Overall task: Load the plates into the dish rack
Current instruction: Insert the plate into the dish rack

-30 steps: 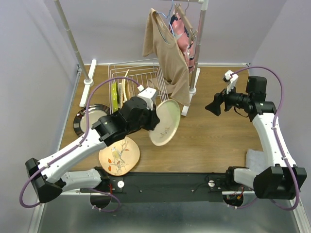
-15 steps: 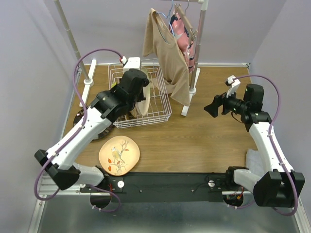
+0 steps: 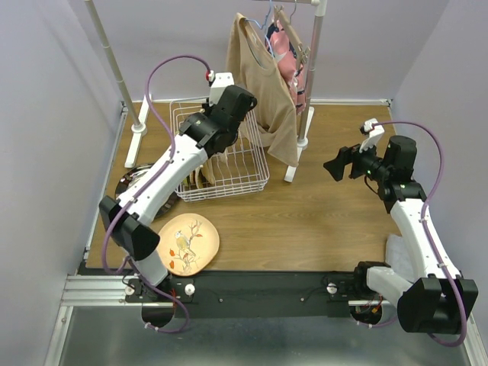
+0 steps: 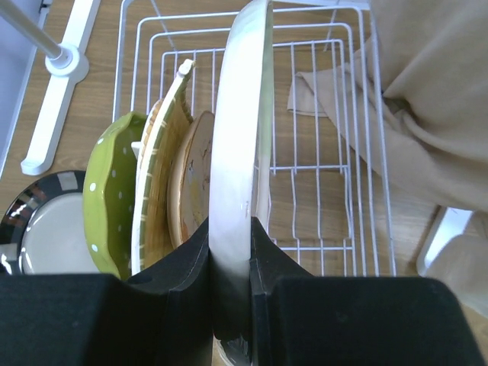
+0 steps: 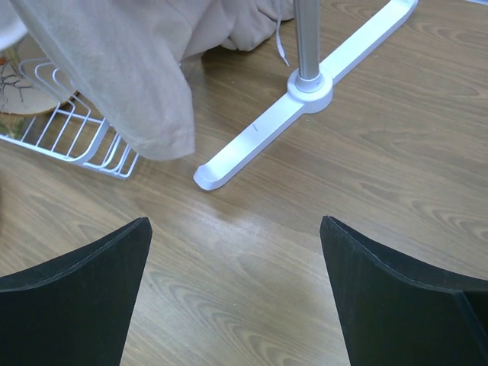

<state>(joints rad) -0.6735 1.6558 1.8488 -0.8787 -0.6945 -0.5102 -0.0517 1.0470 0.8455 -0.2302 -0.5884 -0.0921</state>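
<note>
My left gripper (image 4: 230, 252) is shut on the rim of a cream-green plate (image 4: 242, 130) and holds it on edge over the white wire dish rack (image 4: 358, 152), also in the top view (image 3: 248, 164). In the rack stand a lime dotted plate (image 4: 110, 202), a yellow woven-look plate (image 4: 156, 175) and a peach plate (image 4: 191, 179). A peach bird-painted plate (image 3: 187, 244) lies on the table at the front left. A dark-rimmed plate (image 3: 133, 185) lies left of the rack. My right gripper (image 5: 235, 252) is open and empty above bare wood at the right (image 3: 335, 164).
A tall white clothes rail (image 3: 313, 69) stands behind the rack, its foot (image 5: 305, 95) on the table. A beige shirt (image 3: 263, 91) hangs from it and drapes over the rack's right side (image 4: 435, 91). A white cloth (image 3: 400, 252) lies at the right front.
My left arm has swung from the table's middle up and back to the rack, carrying the cream-green plate and turning it on edge among the prongs. The right arm shifted slightly.
</note>
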